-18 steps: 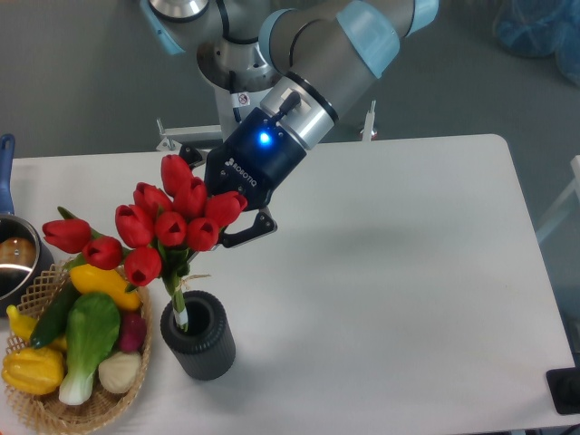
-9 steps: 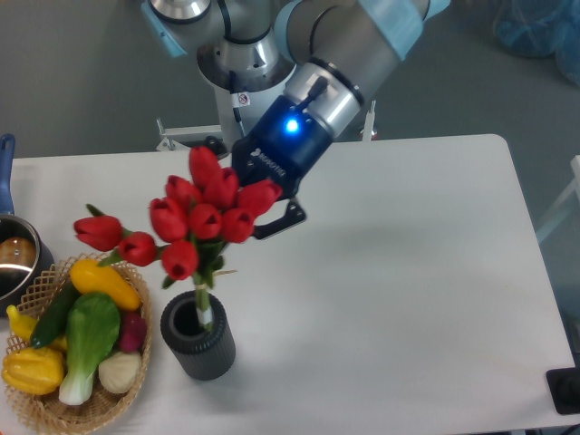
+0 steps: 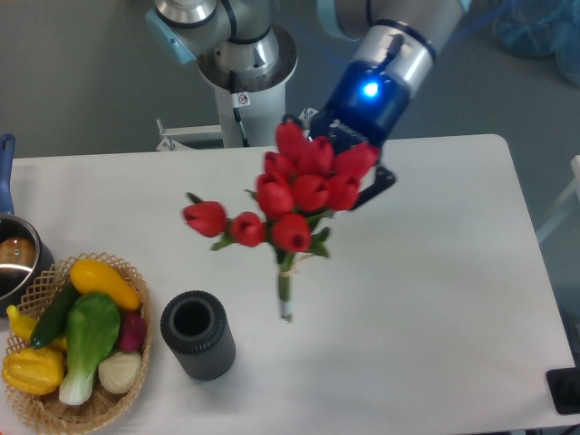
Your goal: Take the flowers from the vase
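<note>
With the gripper (image 3: 349, 181) pinching the flowers (image 3: 299, 195) just behind the buds, stems hung clear of the vase (image 3: 198, 333); a steady grip looked advisable.

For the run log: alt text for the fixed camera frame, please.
The gripper holds a bunch of red tulips, the flowers, in the air, stems clear of the empty dark vase on the white table. A wicker basket of vegetables sits left of the vase.

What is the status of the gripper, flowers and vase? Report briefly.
Gripper shut on flowers, fingers mostly hidden behind blooms. Stems hang free, right of the vase, which stands empty. Basket at left, nothing in the way.
</note>
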You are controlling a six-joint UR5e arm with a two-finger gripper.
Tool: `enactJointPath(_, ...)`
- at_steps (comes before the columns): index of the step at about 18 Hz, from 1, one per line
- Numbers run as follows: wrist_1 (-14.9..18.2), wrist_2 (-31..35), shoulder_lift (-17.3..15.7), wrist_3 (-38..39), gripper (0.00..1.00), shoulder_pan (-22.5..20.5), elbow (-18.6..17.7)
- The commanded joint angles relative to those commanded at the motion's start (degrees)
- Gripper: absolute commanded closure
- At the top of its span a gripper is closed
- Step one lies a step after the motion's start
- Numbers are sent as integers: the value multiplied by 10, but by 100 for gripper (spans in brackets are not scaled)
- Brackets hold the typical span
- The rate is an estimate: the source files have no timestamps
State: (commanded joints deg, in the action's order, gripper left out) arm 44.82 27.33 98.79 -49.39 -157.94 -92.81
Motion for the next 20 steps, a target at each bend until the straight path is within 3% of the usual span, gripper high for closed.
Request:
enactJointPath(6, 2, 30, 8, -40, 63, -18, -11)
enactJointPath(20, 1, 29, 9, -40, 62, -47, -25)
